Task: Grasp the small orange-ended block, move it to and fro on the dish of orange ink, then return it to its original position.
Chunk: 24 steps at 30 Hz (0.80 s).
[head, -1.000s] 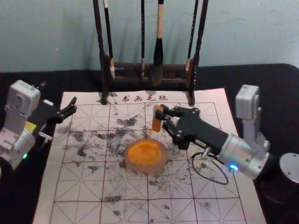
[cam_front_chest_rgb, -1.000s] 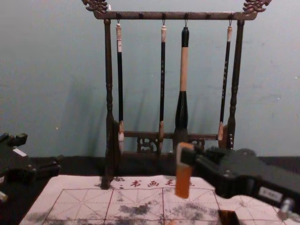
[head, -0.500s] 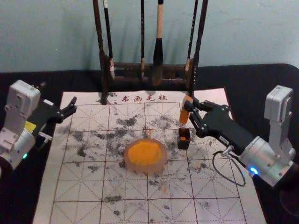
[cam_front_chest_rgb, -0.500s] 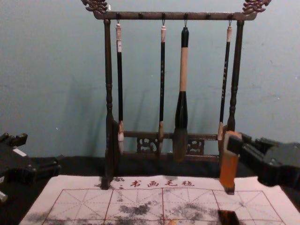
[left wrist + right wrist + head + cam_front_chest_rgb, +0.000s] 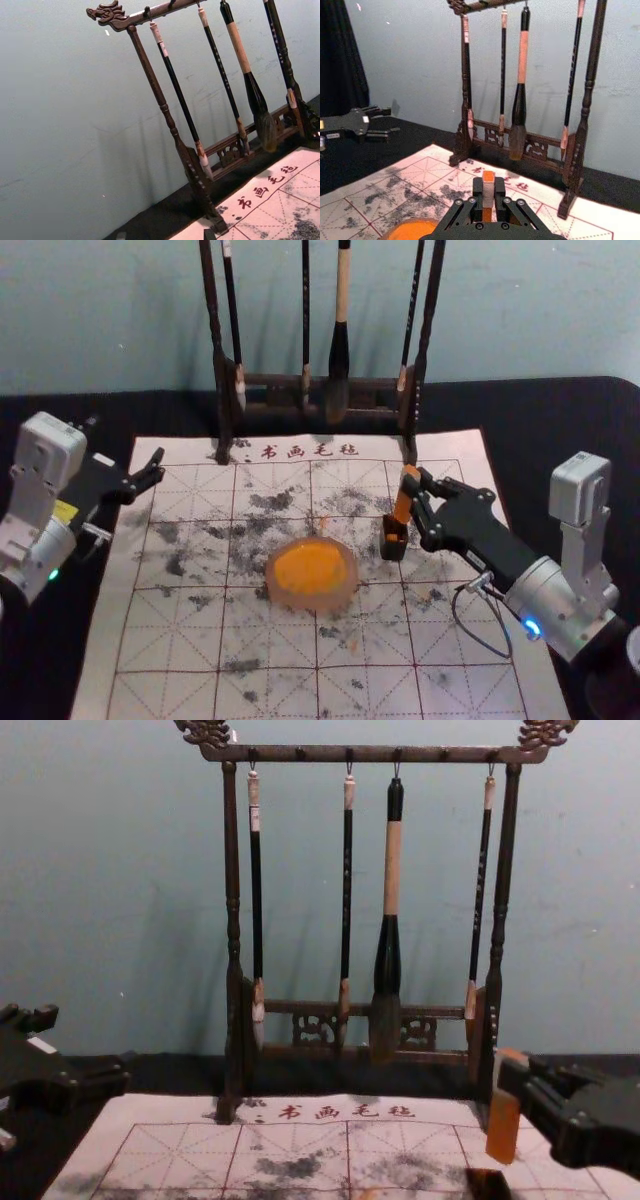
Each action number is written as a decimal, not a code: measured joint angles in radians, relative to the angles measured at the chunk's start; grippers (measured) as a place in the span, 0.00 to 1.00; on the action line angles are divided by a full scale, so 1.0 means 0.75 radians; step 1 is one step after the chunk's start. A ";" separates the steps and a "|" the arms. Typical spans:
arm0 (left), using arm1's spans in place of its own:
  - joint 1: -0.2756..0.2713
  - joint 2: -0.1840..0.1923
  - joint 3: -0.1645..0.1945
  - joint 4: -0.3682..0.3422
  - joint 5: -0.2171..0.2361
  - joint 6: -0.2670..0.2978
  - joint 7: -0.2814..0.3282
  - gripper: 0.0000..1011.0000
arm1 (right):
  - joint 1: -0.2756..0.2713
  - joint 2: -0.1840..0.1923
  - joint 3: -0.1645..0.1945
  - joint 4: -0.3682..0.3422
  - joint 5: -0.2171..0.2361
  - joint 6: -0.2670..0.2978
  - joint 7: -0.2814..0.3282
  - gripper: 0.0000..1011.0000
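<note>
My right gripper is shut on the orange-ended block, which hangs slightly tilted, its lower end right at the mouth of a small dark holder. The chest view has the block just above the holder. In the right wrist view the block is pinched between the fingers of the right gripper. The dish of orange ink lies on the mat, left of the holder. My left gripper is parked open at the mat's left edge; its tips frame only empty air.
A dark wooden rack with several hanging brushes stands behind the work, its feet at the mat's back edge. The ink-stained mat lies on a black table cover. A cable loops beside the right arm.
My right gripper has carried the block from beside the dish to the right, then lowered it toward the holder, which the arm had been hiding. The left arm has stayed still.
</note>
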 joint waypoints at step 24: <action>0.000 0.000 0.000 0.000 0.000 0.000 0.000 0.99 | -0.004 -0.078 0.037 0.052 -0.062 0.033 0.007 0.14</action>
